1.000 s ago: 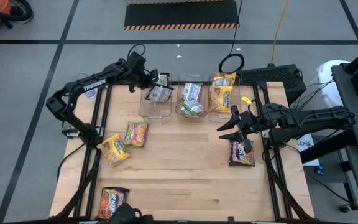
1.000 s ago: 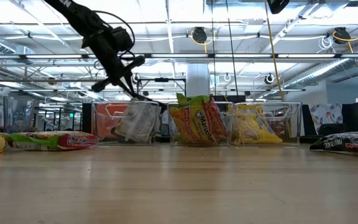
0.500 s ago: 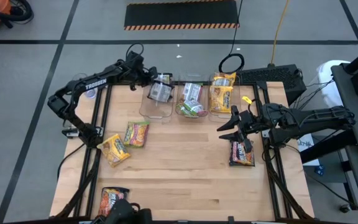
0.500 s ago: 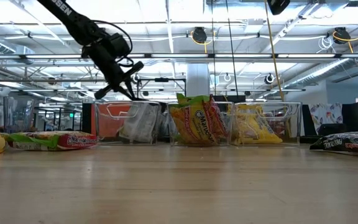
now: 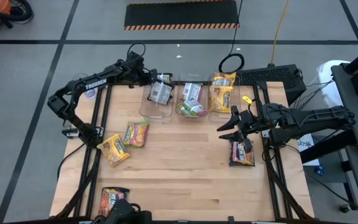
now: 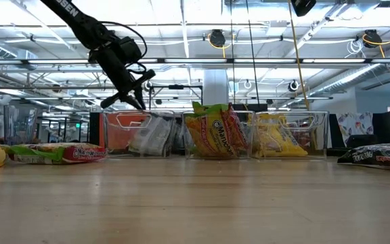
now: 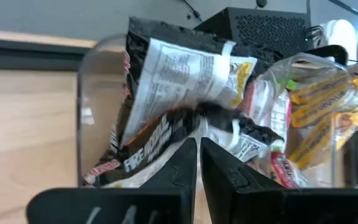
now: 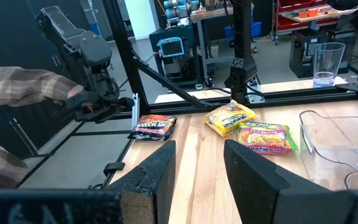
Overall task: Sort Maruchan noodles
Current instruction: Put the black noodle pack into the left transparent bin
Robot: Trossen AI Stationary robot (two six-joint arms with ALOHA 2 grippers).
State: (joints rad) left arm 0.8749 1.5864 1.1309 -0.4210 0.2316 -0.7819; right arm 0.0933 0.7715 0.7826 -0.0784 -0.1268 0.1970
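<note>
at the far edge of the table: three clear bins in a row, left bin (image 5: 157,102), middle bin (image 5: 191,107), right bin (image 5: 222,102)
left gripper (image 6: 124,103): hovers just above the left bin's far-left rim; in the left wrist view its fingers (image 7: 179,165) sit almost together with a thin slit between them and nothing held
dark packet in left bin (image 7: 179,81): slumped on edge inside the bin, white label side up, apart from the fingers
middle bin contents: green-edged packets (image 6: 212,132) standing on edge
right bin contents: yellow packets (image 5: 221,90), one poking over the far rim
right gripper (image 5: 236,127): waits low over the right side of the table, fingers (image 8: 160,171) partly open, empty
packet by right gripper (image 5: 242,153): dark, flat on the wood, just near of the claw
left side of table: yellow packet (image 5: 114,149) and green-edged packet (image 5: 137,133) lying side by side; another dark packet (image 5: 112,200) at the near edge
person's hand (image 8: 82,102): at the near-left corner (seen only from the right wrist camera), off the work area
handling, as a judgement: packets look light, crinkly and slick, with a brittle noodle block inside; a hard squeeze could crack it
where to grip: across a short edge or the sealed seam, lifting slowly so the wrapper does not slip
</note>
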